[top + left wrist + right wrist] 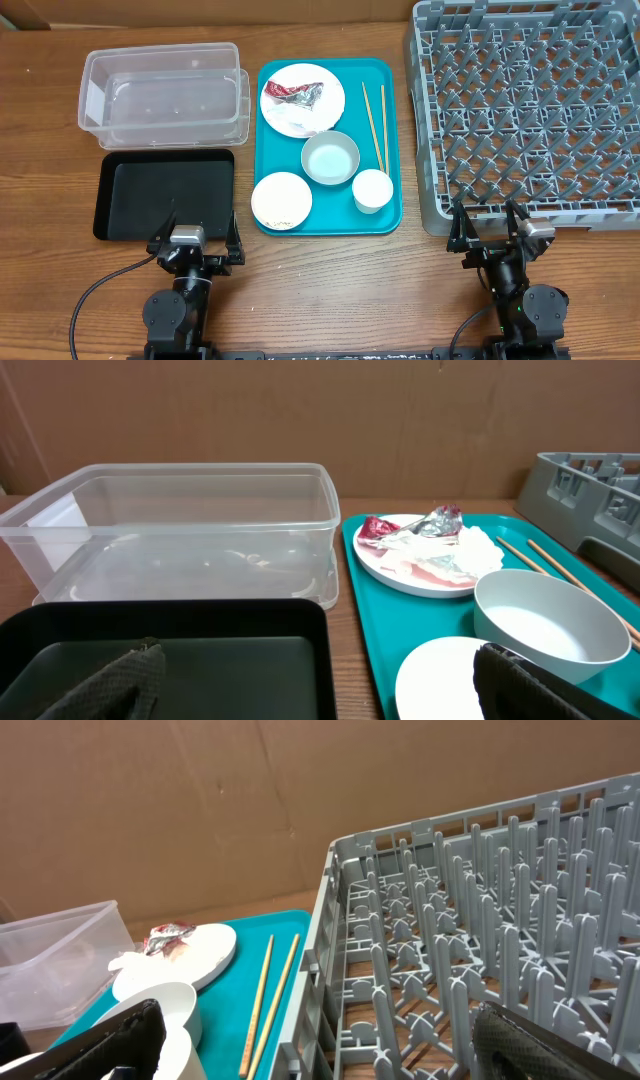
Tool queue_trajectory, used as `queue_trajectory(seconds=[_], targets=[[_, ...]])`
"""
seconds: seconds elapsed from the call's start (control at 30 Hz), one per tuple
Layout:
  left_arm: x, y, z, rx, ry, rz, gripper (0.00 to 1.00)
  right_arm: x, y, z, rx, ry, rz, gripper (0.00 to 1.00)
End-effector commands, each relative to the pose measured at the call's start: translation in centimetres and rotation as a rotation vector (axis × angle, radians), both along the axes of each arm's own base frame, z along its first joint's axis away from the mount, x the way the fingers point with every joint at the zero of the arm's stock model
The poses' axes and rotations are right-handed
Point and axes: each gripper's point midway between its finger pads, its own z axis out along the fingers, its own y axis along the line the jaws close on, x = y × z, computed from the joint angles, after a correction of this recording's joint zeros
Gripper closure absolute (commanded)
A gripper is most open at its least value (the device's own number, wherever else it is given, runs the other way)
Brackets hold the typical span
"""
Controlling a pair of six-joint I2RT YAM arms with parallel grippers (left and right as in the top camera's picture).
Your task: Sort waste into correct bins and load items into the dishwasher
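A teal tray (390,215) holds a plate (330,85) with a red-and-silver wrapper (292,92) and a white napkin (300,120), a pale bowl (330,158), a smaller dish (281,200) with rice grains, a white cup (372,190) and two chopsticks (376,125). The clear tub (160,95) and black tray (165,193) lie to its left, the grey dish rack (530,110) to its right. My left gripper (195,240) is open and empty by the black tray's near edge. My right gripper (490,232) is open and empty at the rack's near edge.
Brown cardboard walls stand behind the table. In the left wrist view the plate (425,560), bowl (550,625) and tub (180,530) lie ahead. In the right wrist view the rack (480,940), chopsticks (272,985) and cup (165,1010) lie ahead.
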Motion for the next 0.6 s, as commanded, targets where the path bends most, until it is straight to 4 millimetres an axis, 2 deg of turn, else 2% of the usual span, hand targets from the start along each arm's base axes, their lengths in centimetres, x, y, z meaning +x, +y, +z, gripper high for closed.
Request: queue_trajectory(seconds=[0.0,0.17,0.27,0.57], targets=[[-0.02,0.14,-0.01,0.021,-0.008,0.002,0.00,-0.01,0.04,-0.21,0.000,-0.003,0.000,0.00],[-0.01,0.25,-0.01,0.023,-0.008,0.008,0.00,-0.01,0.04,-0.20,0.000,-0.003,0.000,0.00],[0.00,1.13,-0.03,0.026,-0.007,0.059,0.00,-0.01,0.04,-0.18,0.000,-0.004,0.000,0.00],[0.01,1.10,0.04,0.026,-0.010,0.058,0.00,0.03,-0.26,-0.20,0.000,-0.003,-0.017,0.00]])
